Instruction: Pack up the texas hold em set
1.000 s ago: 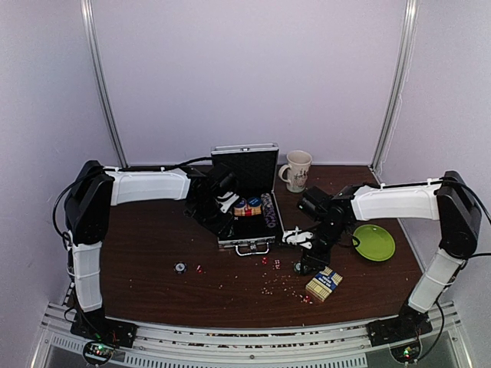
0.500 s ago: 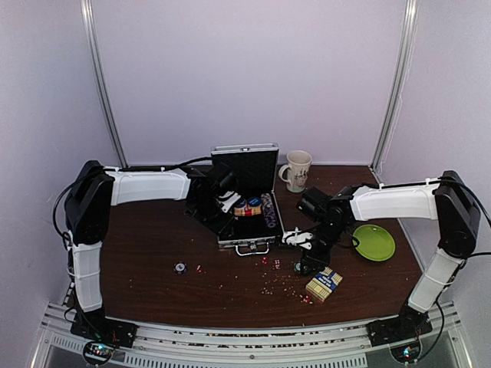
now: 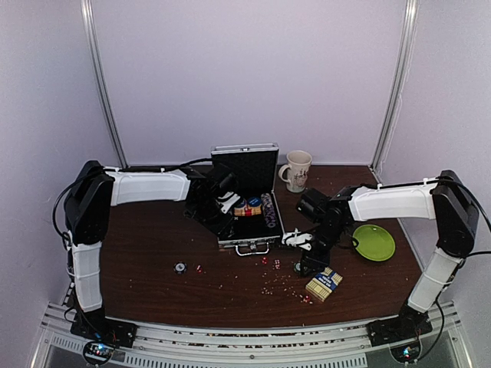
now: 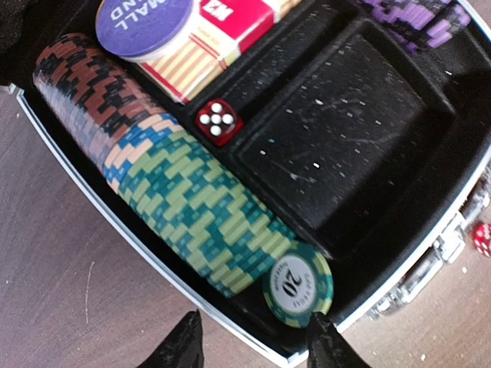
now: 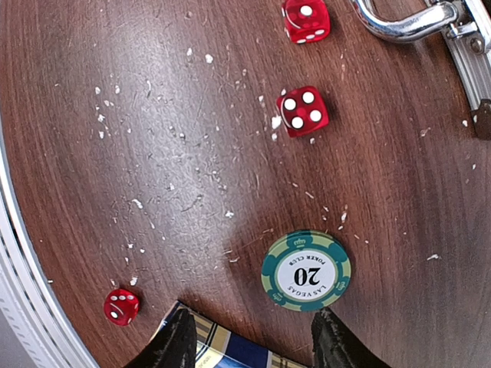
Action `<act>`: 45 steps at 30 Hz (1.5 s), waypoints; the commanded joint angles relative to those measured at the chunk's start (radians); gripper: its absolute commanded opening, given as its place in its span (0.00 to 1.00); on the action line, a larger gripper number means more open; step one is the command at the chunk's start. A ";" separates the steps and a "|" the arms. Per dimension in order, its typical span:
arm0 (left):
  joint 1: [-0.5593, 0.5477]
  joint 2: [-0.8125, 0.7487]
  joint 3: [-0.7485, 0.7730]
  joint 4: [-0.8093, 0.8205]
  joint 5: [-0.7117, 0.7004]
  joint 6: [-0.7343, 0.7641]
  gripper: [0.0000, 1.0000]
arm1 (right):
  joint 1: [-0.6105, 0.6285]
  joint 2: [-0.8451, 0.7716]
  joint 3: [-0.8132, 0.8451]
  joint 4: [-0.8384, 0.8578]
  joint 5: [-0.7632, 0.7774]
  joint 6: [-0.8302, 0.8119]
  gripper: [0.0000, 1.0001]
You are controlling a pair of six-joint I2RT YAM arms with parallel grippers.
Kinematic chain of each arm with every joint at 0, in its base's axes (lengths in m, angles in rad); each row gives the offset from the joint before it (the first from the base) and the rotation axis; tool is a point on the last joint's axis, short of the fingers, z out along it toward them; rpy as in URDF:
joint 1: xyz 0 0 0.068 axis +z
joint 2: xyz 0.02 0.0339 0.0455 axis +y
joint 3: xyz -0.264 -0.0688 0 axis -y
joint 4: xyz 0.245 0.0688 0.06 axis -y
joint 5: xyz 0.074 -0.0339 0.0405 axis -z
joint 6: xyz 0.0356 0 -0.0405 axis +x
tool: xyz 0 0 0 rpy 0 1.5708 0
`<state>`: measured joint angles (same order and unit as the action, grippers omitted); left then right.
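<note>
The small silver aluminium case (image 3: pixel 245 165) stands open mid-table, with rows of coloured round poker chips (image 4: pixel 184 192) already packed. Loose beside it I see a green chip (image 5: pixel 305 271), tiny red dice (image 5: pixel 302 112) and the blue-and-tan card box (image 3: pixel 324 284). My left gripper (image 4: pixel 255 343) and right gripper (image 5: pixel 253 341) gape empty.

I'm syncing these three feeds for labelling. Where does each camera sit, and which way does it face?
Top external: fixed above and behind, looking down at the table; left arm and right arm show.
Left wrist: on the left arm, looking down into the open case; left gripper tips at bottom.
Right wrist: on the right arm, looking down at a green 20 chip and red dice; right gripper tips at bottom.
Shared: the case handle shows in right wrist and top external.
</note>
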<state>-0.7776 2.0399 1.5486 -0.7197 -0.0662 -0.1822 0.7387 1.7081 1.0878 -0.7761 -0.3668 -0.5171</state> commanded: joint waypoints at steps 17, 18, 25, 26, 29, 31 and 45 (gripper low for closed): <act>-0.011 0.058 0.103 0.000 0.032 -0.157 0.57 | -0.008 0.008 0.020 -0.017 -0.014 -0.007 0.52; -0.011 0.064 0.109 -0.005 0.028 -0.159 0.57 | -0.007 0.008 0.020 -0.017 -0.014 -0.007 0.52; -0.012 0.103 0.132 -0.026 0.011 -0.159 0.57 | -0.007 0.008 0.020 -0.017 -0.014 -0.009 0.52; -0.014 0.107 0.132 -0.027 0.011 -0.158 0.57 | -0.007 0.008 0.018 -0.016 -0.014 -0.010 0.52; -0.015 0.108 0.132 -0.038 0.015 -0.153 0.57 | -0.007 0.010 0.019 -0.017 -0.014 -0.009 0.52; -0.018 0.103 0.133 -0.043 0.032 -0.150 0.57 | -0.007 0.011 0.019 -0.017 -0.014 -0.009 0.52; -0.048 0.130 0.166 -0.147 -0.113 -0.153 0.57 | -0.007 0.023 0.029 -0.023 -0.020 -0.008 0.52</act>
<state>-0.8200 2.1536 1.7077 -0.8234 -0.1410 -0.3321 0.7387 1.7172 1.0897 -0.7898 -0.3702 -0.5209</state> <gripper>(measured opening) 0.574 0.523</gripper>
